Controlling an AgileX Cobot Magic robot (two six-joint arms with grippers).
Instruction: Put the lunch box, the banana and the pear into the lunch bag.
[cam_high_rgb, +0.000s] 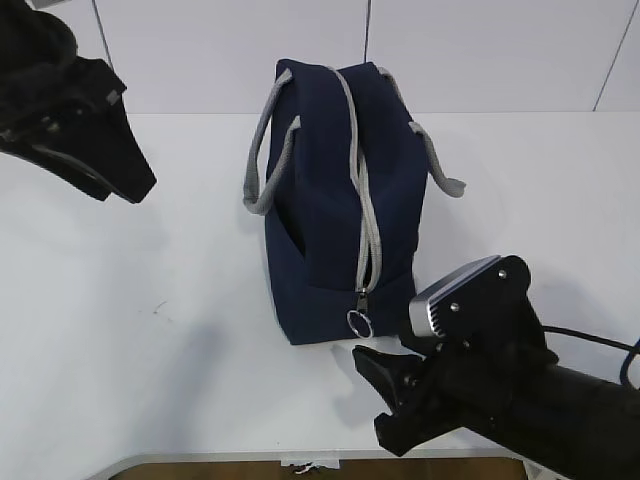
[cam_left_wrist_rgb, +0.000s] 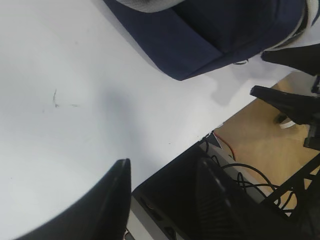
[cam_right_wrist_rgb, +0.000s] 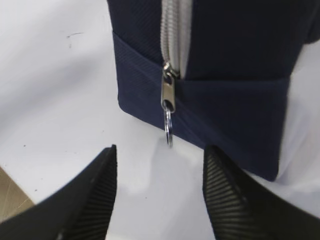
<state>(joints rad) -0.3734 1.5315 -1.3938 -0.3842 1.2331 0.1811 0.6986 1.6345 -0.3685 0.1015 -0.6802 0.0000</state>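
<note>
The navy lunch bag stands in the middle of the white table with its grey zipper open along the top and down the near end. Its metal ring pull hangs at the bottom of the near end. My right gripper is open and empty, just in front of the ring pull. The bag also shows in the right wrist view. My left gripper is open and empty, raised above the table's left side, away from the bag. The lunch box, banana and pear are out of view.
Grey webbing handles hang over both sides of the bag. The table's front edge lies just under my right gripper. The left wrist view shows cables and a dark base beyond that edge.
</note>
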